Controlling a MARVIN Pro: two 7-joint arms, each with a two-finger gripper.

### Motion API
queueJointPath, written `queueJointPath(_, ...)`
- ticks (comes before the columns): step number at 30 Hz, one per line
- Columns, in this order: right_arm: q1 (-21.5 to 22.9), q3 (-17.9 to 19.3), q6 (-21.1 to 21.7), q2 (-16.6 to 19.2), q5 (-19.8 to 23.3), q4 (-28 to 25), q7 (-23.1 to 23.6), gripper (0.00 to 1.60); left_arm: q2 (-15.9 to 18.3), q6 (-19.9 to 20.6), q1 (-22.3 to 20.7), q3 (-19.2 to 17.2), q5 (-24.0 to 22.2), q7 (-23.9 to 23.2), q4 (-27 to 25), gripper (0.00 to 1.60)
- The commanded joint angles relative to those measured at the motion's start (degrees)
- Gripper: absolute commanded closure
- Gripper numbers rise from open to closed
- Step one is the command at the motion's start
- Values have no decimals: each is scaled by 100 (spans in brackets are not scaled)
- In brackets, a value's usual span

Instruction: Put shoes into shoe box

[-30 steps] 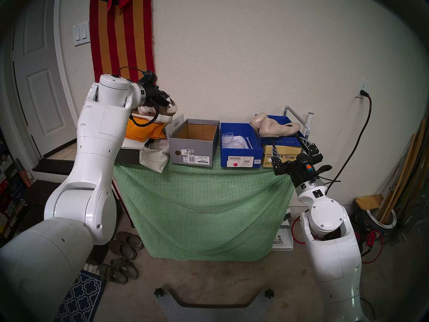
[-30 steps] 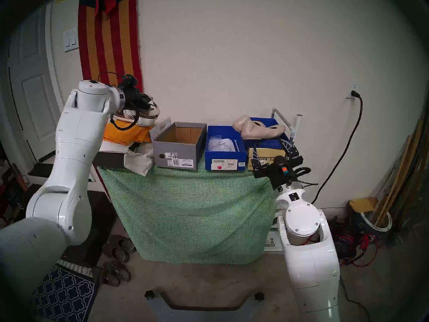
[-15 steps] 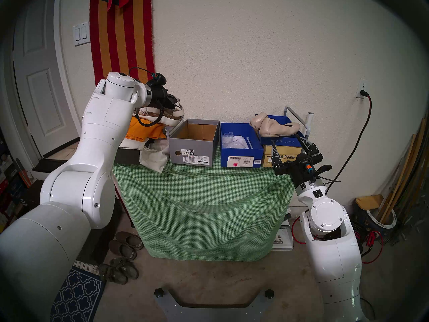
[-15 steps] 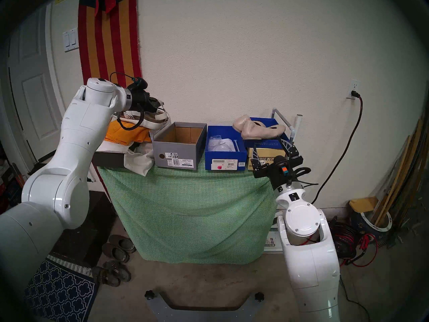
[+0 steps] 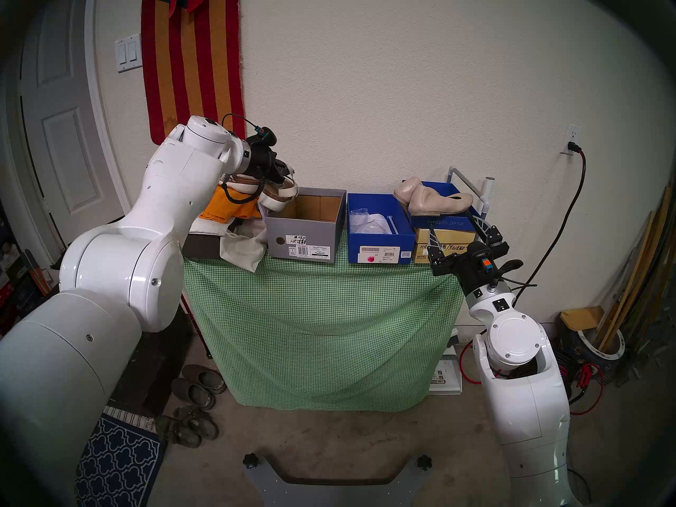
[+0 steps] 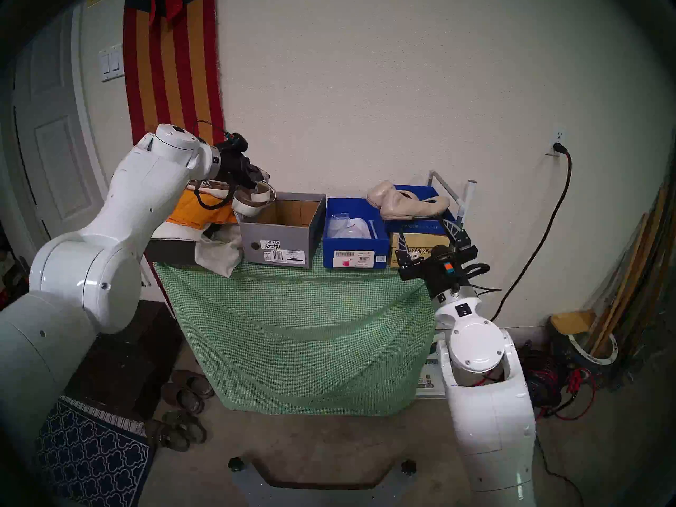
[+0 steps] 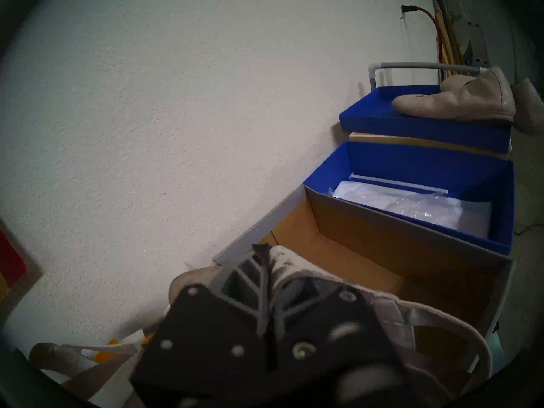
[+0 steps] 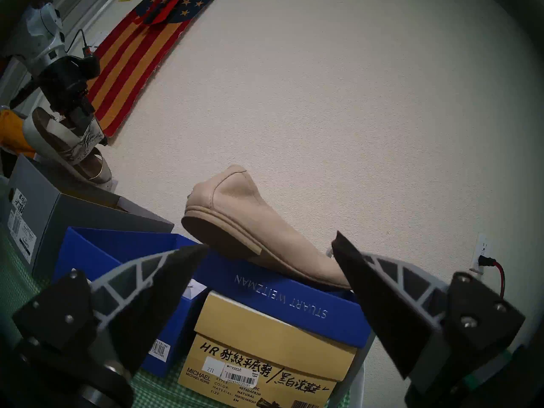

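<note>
"STUART WEITZMAN", upside down, marks the blue lid (image 8: 282, 304); the tan box (image 8: 265, 366) beneath reads "MICHAEL KORS", "NATURAL", "HR"; the grey box (image 5: 301, 235) reads "VIONIC".

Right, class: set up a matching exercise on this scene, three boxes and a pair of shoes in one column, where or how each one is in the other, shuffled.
Things
1. grey box
2. open blue box
3. beige flats
4. tan box

States
A. holds white wrapping
B. lying on a blue lid
C. under the blue lid
D. open, cardboard floor bare

Pairs: 1-D, 2-A, 3-B, 4-C
</note>
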Motion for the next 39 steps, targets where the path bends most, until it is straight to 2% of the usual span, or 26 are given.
queueJointPath(1, -1, -6, 7, 9, -10, 0, 8, 0, -172, -249, -667, 81, 97, 189, 646, 160)
queueJointPath(2, -1, -5, 7, 9, -10, 1, 8, 0, -171, -242, -594, 45, 96, 234, 539, 160)
queueJointPath(3, -1, -5, 6, 9, -10, 1, 8, 0, -202, -259, -752, 86, 109, 229, 755, 160)
queueJointPath(9, -1, -5, 5, 8, -8, 1, 7, 0, -339, -304, -996, 158, 186, 252, 1037, 160)
queueJointPath(19, -1, -6, 5, 9, -9, 1, 8, 0, -633, -537, -1213, 363, 364, 319, 1511, 160)
queueJointPath(26, -1, -6, 8, 10, -10, 1, 9, 0, -868, -1003, -1070, 610, 550, 346, 1728, 160)
queueJointPath(30, -1, -6, 7, 10, -10, 1, 8, 0, -946, -1348, -739, 857, 758, 400, 1823, 160)
queueJointPath(35, -1, -6, 5, 9, -8, 1, 7, 0, -970, -1653, -377, 1090, 965, 689, 1964, 160)
queueJointPath(39, -1, -6, 7, 10, -10, 1, 8, 0, -875, -1950, -276, 1210, 1088, 981, 2064, 160)
